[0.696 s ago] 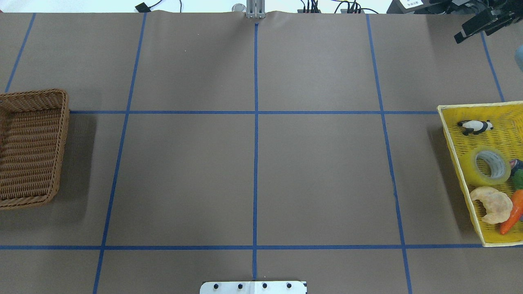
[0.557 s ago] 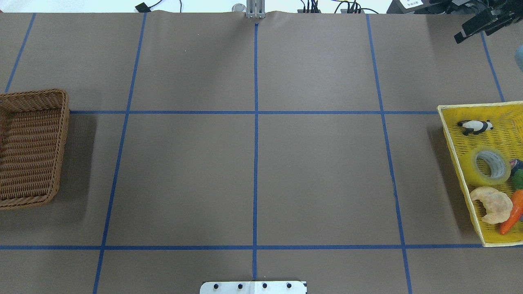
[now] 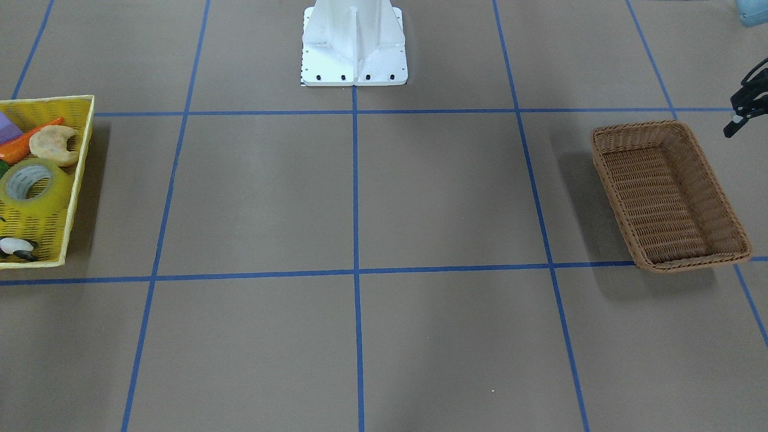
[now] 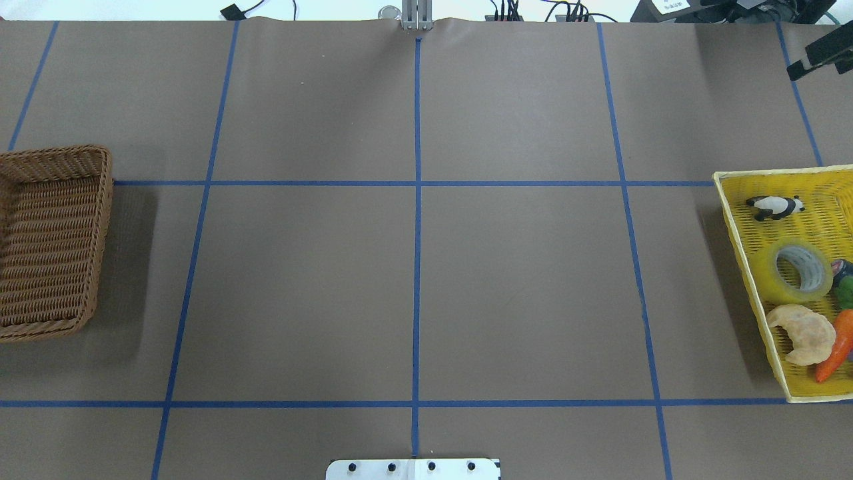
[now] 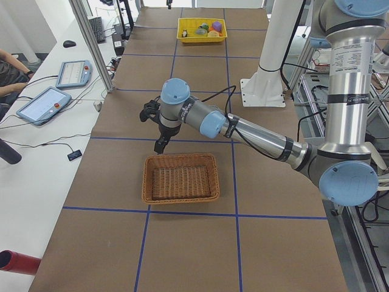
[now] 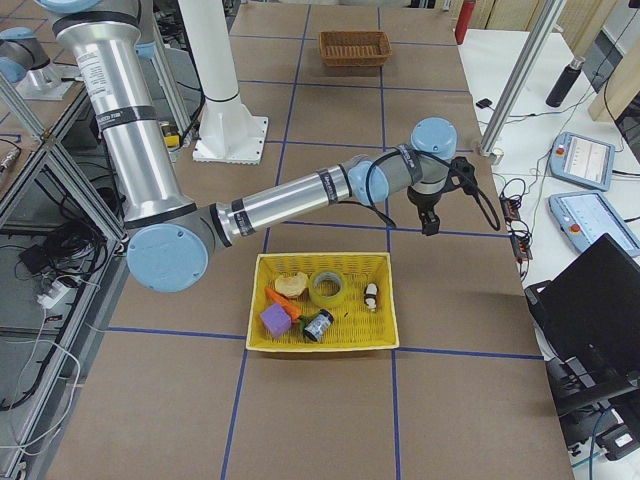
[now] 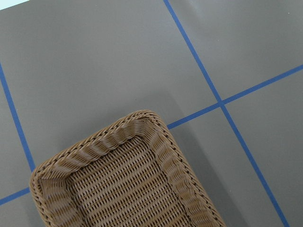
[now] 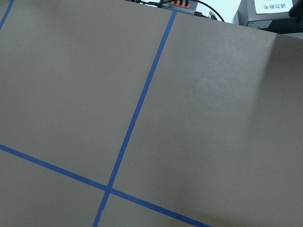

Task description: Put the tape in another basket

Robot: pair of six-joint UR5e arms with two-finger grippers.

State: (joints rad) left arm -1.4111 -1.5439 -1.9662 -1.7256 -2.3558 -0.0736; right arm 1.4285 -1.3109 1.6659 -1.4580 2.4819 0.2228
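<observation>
Inside the yellow basket [image 4: 780, 171], about midway along its floor, the tape [image 4: 802, 272] is found lying flat with its hole facing up, between a toy panda [image 4: 774, 207] on the side farther from the robot's base [image 3: 354, 42] and a croissant [image 4: 803, 333] on the nearer side. The right gripper [image 6: 428, 228] is held above bare table [image 4: 520, 293] beyond the yellow basket's far side, and its jaws are apart. The left gripper [image 5: 160, 146] is held at the table end opposite the yellow basket, near the brown basket [image 4: 50, 253], in which nothing is seen; whether its jaws are apart or together cannot be told. With the tape untouched, the reach for it is judged to be the step in hand. The right gripper would best be brought over the yellow basket with jaws spread, then lowered straight so that one finger enters the hole and the other passes outside the roll on the panda's side, where more room is left than beside the croissant. The roll's wall should be pinched firmly, since the film is likely slick, and lifted above the yellow basket's rim before any sideways travel; a handover may be needed, so far from the yellow basket is the brown one set
</observation>
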